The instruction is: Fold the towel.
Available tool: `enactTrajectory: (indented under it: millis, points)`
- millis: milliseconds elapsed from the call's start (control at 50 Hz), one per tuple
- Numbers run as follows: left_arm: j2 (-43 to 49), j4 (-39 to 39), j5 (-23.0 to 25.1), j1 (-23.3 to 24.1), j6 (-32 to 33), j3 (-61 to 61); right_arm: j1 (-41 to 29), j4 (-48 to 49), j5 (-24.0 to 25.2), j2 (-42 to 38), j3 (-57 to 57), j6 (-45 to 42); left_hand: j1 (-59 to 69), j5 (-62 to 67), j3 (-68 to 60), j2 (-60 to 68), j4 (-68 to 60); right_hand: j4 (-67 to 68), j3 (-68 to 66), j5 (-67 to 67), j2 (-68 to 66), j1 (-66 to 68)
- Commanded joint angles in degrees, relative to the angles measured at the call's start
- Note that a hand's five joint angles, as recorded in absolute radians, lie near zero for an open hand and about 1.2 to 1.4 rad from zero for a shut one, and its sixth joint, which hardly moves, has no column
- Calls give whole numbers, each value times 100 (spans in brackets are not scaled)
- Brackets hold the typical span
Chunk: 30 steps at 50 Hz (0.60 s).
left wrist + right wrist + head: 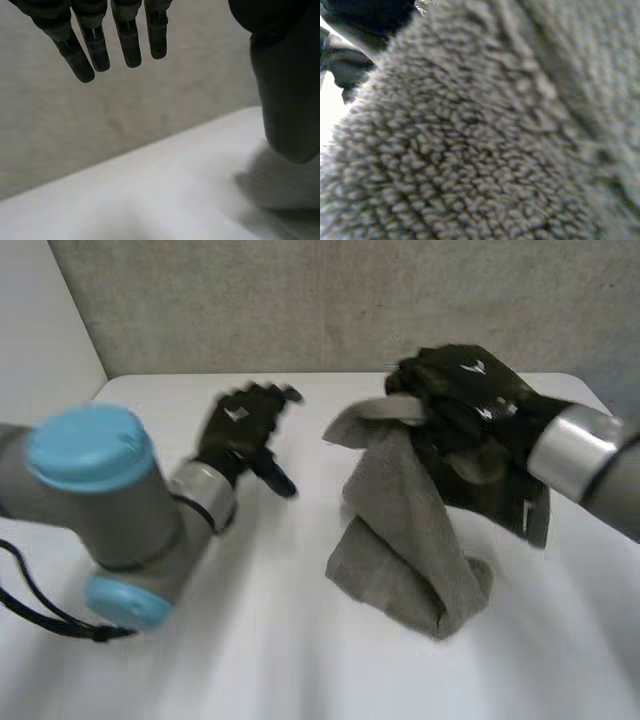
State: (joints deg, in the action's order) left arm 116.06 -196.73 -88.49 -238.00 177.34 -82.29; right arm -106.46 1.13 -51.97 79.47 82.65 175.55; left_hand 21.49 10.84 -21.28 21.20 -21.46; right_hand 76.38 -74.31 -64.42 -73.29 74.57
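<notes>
A grey towel (400,530) hangs in a bunched drape, its lower part resting on the white table (300,660). My right hand (470,405) is shut on the towel's top edge and holds it up above the table. The towel's looped pile (485,135) lies right against that hand's palm. My left hand (240,430) hovers open to the left of the towel, apart from it, with fingers (127,35) straight and spread. A pale bit of the towel (285,180) lies beside my right hand's thumb (282,75).
A grey wall (330,300) runs behind the table's far edge. My left arm's elbow (95,500) bulks at the near left.
</notes>
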Motion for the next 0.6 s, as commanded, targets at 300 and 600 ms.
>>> enactTrajectory:
  millis: [300, 600]
  points:
    - [-1287, 962, 781, -2189, -1501, 741, -2195, -2345, -1957, -1566, -4239, -434, -1, 65, -21, 29, -3, -3467, 3260, 3271, 3158, -3286]
    - [-1200, 1119, 877, -1961, -1457, 671, -728, -2259, -2343, -1532, -1023, -3387, -18, 48, -4, 12, 14, -5957, 5750, 5761, 5648, -5776]
